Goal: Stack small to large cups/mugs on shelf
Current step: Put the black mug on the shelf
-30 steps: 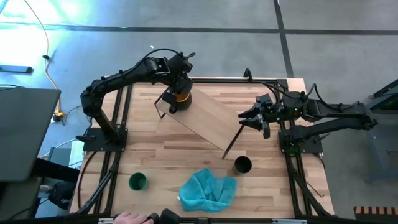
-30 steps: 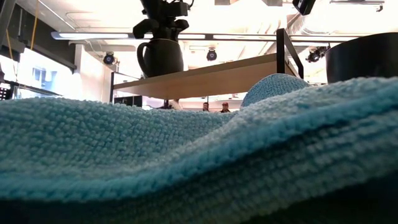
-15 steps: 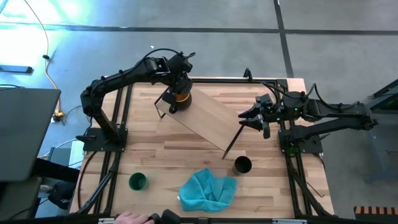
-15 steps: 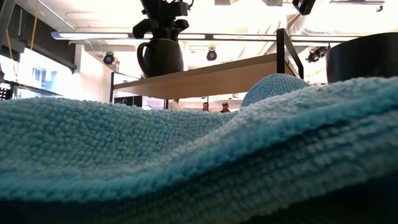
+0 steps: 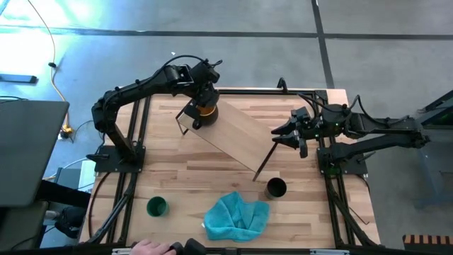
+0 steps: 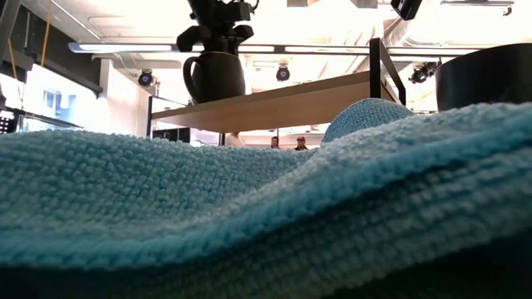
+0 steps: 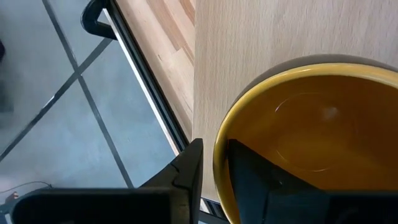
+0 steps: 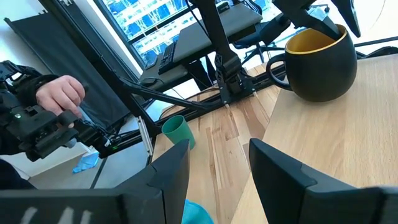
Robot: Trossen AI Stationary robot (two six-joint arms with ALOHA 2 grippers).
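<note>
The yellow mug (image 5: 206, 110), dark outside, stands upright on the far left end of the light wooden shelf (image 5: 237, 140). The shelf lies slantwise on the table on black end legs. My left gripper (image 5: 201, 106) is above the mug and part open astride its rim. My right gripper (image 5: 283, 136) hangs open and empty by the shelf's right end. The black cup (image 5: 276, 188) stands on the table near the shelf's near right leg. The green cup (image 5: 156, 206) stands at the near left. My left gripper straddles the mug's rim wall (image 7: 219, 163) with one finger inside the mug (image 7: 249, 177) and one outside (image 7: 189, 171). The fingers come from above, pointing down. The mug stands upright with its bottom on the shelf (image 6: 274, 104).
A crumpled teal cloth (image 5: 237, 216) lies near the table's near edge, between the green and black cups, and fills the low view's foreground (image 6: 249, 216). A person's hand (image 5: 148, 248) shows at the near edge. Black rails (image 5: 134, 163) frame the tabletop.
</note>
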